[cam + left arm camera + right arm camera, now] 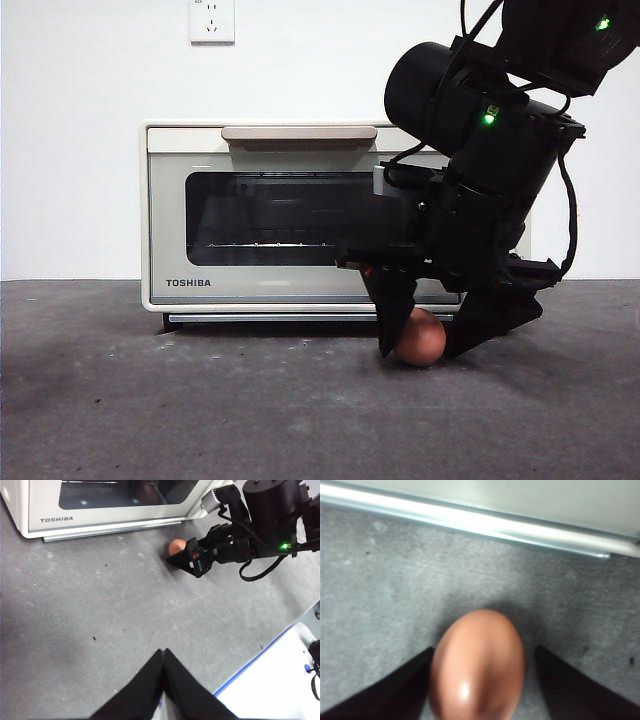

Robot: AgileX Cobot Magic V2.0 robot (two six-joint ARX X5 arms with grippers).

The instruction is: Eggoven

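The step in hand looks like the pick-up: the right pincer [428, 345] sits low at the lower right of the front view, jaws spread wide on either side of the egg [421, 337], which rests on the desk [200, 400] just before the closed oven [270, 215]. Next it must close gently — then the oven door needs opening. The left pincer [163, 655] waits pressed together, holding nothing.
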